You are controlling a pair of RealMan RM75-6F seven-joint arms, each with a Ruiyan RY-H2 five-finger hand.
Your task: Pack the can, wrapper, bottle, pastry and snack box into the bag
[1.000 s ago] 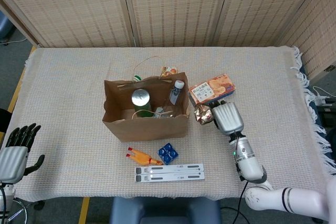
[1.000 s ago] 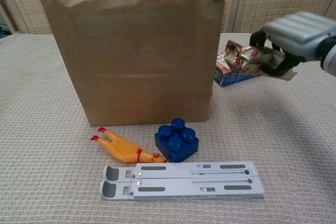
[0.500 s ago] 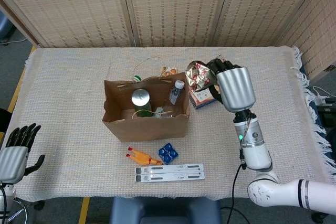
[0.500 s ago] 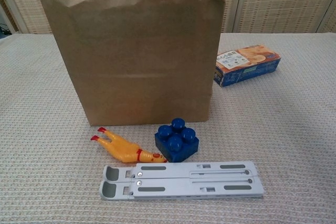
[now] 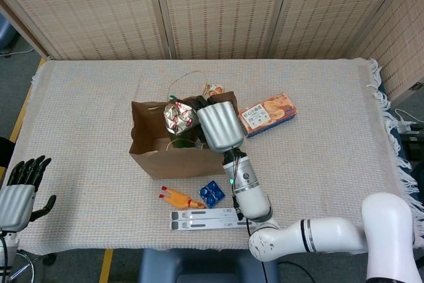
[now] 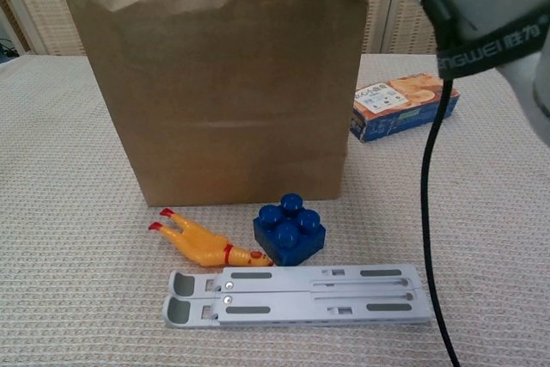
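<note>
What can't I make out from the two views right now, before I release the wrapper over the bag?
- Bag contents: head view, mostly covered by the right robot hand and the wrapper.
- Robot hand's hold on the wrapper: chest view, cut off by the top edge.
- Left robot hand: head view only, cut by the left edge.

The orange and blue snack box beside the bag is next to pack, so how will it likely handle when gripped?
The orange and blue cardboard snack box lies flat on the woven tablecloth, so it should not roll. Its cardboard faces look stiff but probably crushable. It seems light for its size.
</note>
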